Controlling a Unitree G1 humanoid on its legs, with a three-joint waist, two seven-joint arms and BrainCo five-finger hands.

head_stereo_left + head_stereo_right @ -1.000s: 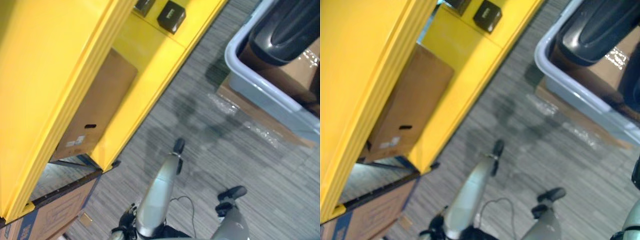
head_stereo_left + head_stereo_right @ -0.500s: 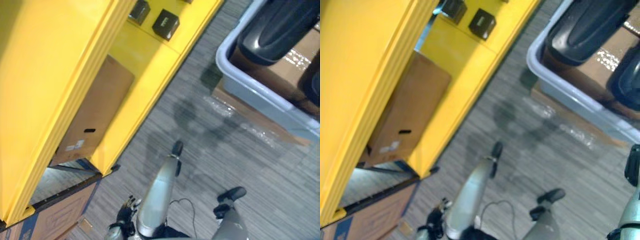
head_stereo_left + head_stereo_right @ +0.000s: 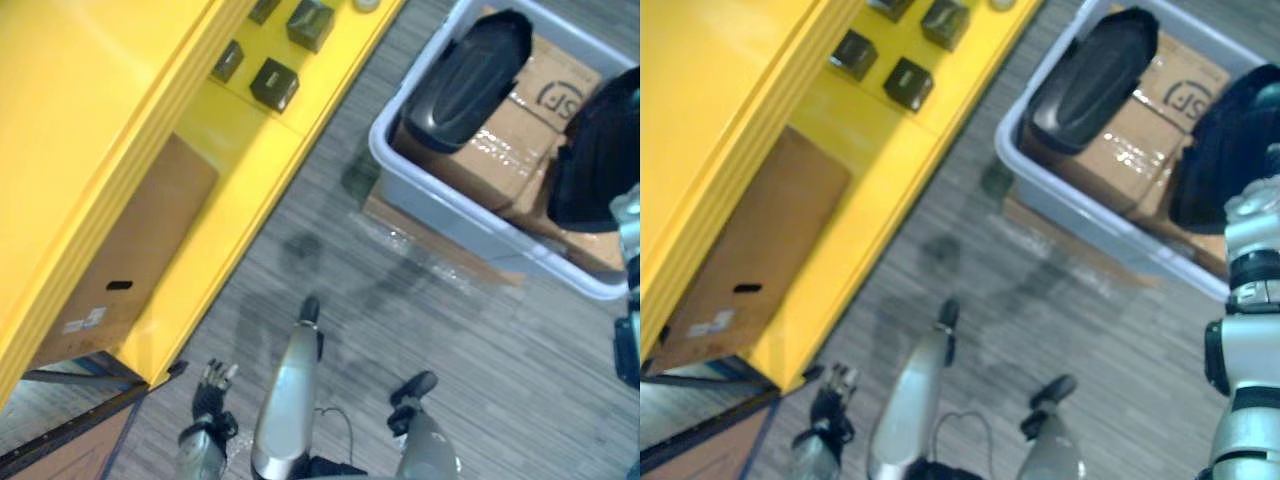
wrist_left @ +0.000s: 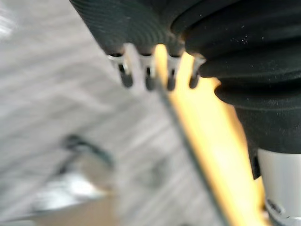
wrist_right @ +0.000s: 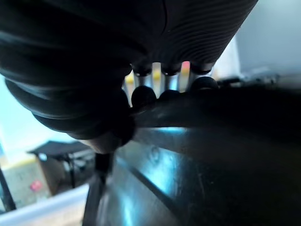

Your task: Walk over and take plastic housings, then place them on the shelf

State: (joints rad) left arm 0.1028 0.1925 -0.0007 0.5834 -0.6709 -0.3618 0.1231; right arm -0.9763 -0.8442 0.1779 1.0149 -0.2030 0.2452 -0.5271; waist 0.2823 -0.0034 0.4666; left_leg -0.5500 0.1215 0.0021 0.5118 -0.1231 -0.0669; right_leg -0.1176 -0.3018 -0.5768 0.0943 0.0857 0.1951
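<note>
**Right wrist view: fingers on a black housing, tub beside the shelf**

Right wrist view has the right hand (image 5: 143, 96) with its dark fingertips bent down over the rim of a glossy black plastic housing (image 5: 197, 155), the thumb close beneath them, so the hand appears closed on that housing. From the head, this housing sits at the far right end of a grey tub (image 3: 440, 215), with the right arm reaching up to it.

A second black housing (image 3: 465, 80) lies tilted across the tub's other end, resting on the cardboard boxes (image 3: 505, 140) packed inside. The tub stands on striped grey carpet (image 3: 430, 320), near the yellow shelf (image 3: 300, 130).

Several small black boxes (image 3: 273, 84) sit on the shelf, and a large cardboard box (image 3: 120, 260) lies on a lower level.

The left hand (image 3: 210, 385) hangs low beside the shelf's corner, its fingers straight and spread, holding nothing.
</note>
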